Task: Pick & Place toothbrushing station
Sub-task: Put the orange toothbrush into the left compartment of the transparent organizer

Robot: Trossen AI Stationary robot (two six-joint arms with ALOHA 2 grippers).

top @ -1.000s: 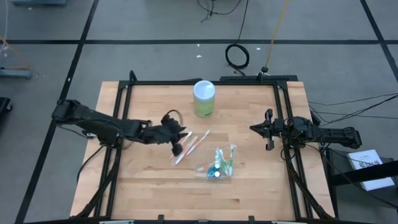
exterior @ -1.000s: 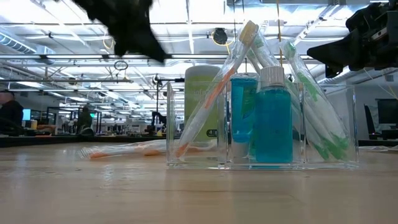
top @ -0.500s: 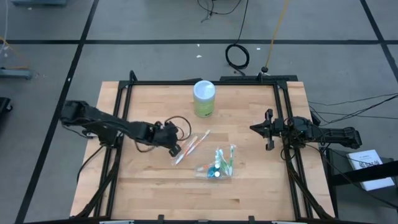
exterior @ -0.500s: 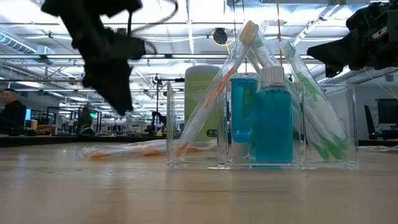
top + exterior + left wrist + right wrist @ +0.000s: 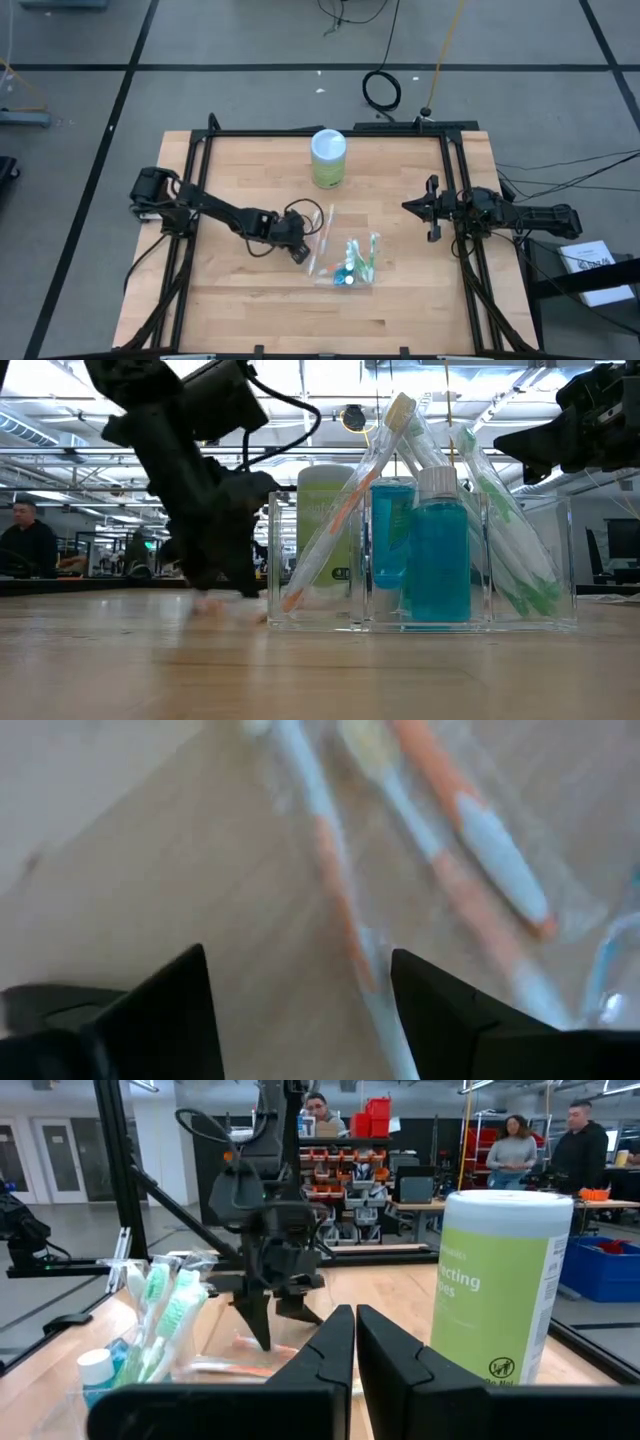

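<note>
Orange toothbrushes [image 5: 440, 870] lie on the wood table [image 5: 250, 310], just beside the clear holder [image 5: 350, 268]. My left gripper [image 5: 300, 1010] is low over them, jaws open. I should straddle 1 brush, then squeeze gently. My right gripper [image 5: 356, 1350] waits, clenched.

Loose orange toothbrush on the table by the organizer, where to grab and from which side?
Judging by the pictures, grip the orange toothbrush mid-handle, coming straight down from above. It lies flat on the table, so no side gives clearance under it; the slim handle fits across the jaws. The left gripper already hovers open above it; the clear organizer crowds one end.
</note>
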